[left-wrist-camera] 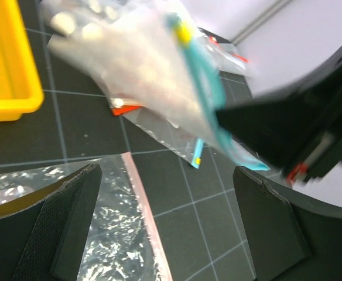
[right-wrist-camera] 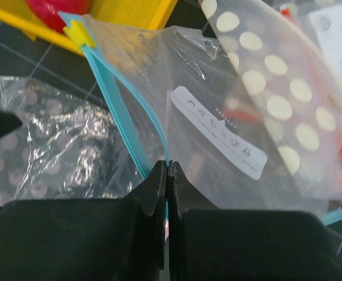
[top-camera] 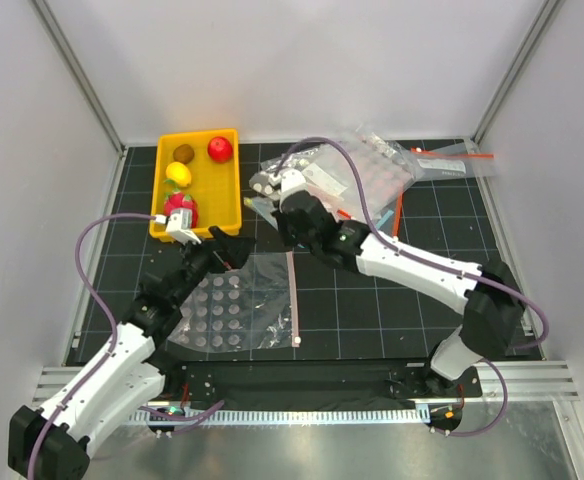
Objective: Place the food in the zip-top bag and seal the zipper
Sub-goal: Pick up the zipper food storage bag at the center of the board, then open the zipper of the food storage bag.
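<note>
Bag (right-wrist-camera: pixel 159 76) held up towards the worktop's (top-camera: pixel 372 320) far edge, my right hand (right-wrist-camera: pixel 166 167) clamped on its zipper (right-wrist-camera: pixel 121 111). My left hand (left-wrist-camera: pixel 168 199) gapes wide. Fruit (top-camera: pixel 178 173) sits in the yellow tray (top-camera: pixel 197 134), far-left corner.

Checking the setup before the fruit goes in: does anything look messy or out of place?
Nothing is spilled or damaged. The only mess is the spare bags, heaped crumpled and overlapping at the back right. The right gripper pinches the zip-top bag near its zipper, so it hangs creased.
</note>
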`<state>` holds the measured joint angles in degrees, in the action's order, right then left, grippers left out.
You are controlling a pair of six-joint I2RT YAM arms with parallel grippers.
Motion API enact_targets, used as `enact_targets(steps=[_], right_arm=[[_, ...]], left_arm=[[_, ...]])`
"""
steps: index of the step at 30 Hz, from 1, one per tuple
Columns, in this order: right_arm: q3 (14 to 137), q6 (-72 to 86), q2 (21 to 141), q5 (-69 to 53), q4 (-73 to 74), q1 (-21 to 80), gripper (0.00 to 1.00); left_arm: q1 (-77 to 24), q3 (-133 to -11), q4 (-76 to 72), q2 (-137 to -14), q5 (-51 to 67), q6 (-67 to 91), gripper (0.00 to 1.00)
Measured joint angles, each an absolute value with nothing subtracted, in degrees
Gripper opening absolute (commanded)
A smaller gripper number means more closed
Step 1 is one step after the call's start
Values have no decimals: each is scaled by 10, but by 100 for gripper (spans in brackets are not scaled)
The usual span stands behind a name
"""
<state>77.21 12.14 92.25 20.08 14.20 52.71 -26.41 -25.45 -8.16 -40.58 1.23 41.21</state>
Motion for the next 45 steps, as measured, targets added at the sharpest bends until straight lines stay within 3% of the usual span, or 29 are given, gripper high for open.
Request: enact_targets(steps=[4, 9, 18, 23, 27, 32, 35, 38, 39, 41, 42, 45], right_arm=[[678, 161, 867, 198, 133, 544, 1], [646, 180, 843, 199, 116, 546, 1], [638, 190, 840, 203, 78, 563, 1], [625, 195, 839, 205, 63, 576, 1], [624, 195, 839, 216, 55, 595, 1], [624, 192, 839, 233, 47, 615, 1], [624, 187, 839, 239, 48, 622, 1], [624, 182, 840, 243, 48, 625, 1], [624, 181, 841, 243, 48, 626, 1], [626, 179, 846, 250, 51, 626, 1], [628, 177, 848, 253, 54, 626, 2], [644, 168, 861, 278, 70, 627, 30]], left_arm=[[-264, -245, -121, -409, 51, 414, 99], [-264, -244, -161, -438, 87, 416, 100], [-264, -229, -228, -486, 122, 432, 88], [-265, -206, -278, -518, 123, 451, 74], [-266, -206, -295, -546, 128, 458, 49], [-266, -206, -305, -560, 131, 459, 46], [-266, -206, -307, -567, 131, 458, 37], [-266, -207, -306, -578, 133, 454, 24], [-267, -207, -306, -582, 133, 451, 12], [-268, -211, -304, -590, 133, 448, 0], [-269, -214, -302, -592, 133, 444, 0], [-270, -222, -286, -591, 130, 435, 0]])
